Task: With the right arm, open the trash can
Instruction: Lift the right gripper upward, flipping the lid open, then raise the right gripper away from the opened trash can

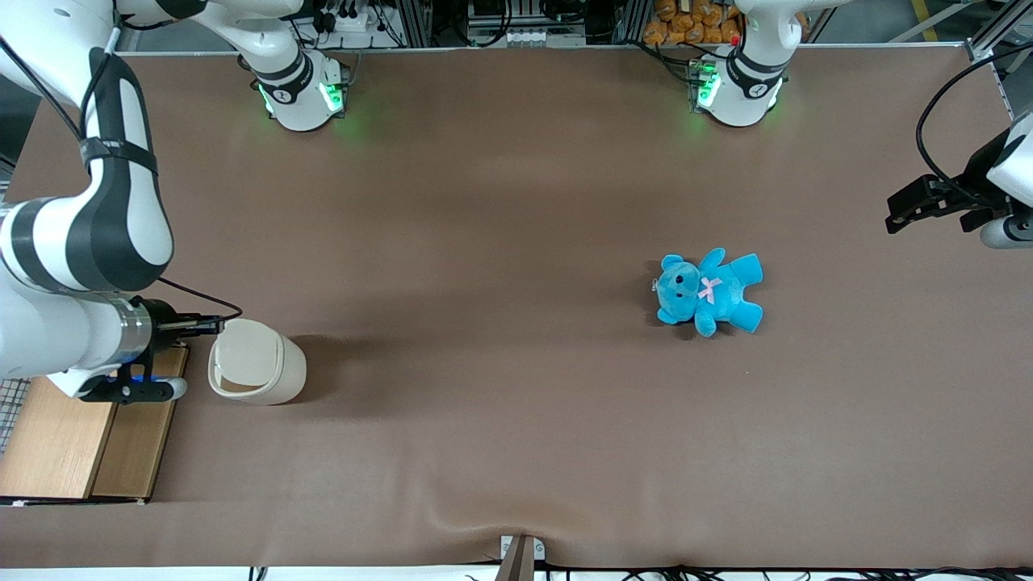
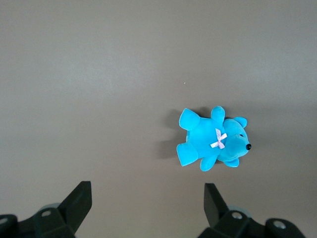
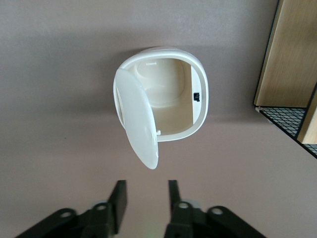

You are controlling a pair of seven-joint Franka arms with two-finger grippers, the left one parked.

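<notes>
The cream-white trash can [image 1: 258, 363] stands on the brown table toward the working arm's end. In the right wrist view the trash can [image 3: 173, 119] has its flip lid [image 3: 138, 119] swung up and standing on edge, so the pale hollow inside shows. The right arm [image 1: 89, 234] reaches in over the table edge. Its black gripper [image 1: 211, 325] hovers well above the can's rim, just beside it and not touching. In the right wrist view the gripper [image 3: 146, 184] is open, its fingers apart with only table between them, a short way from the lid's edge.
A wooden box [image 1: 81, 436] [image 3: 290, 49] lies next to the can at the table's edge, under the arm's wrist, with a black wire mesh [image 3: 292, 121] beside it. A blue teddy bear [image 1: 708, 292] [image 2: 213, 141] lies toward the parked arm's end.
</notes>
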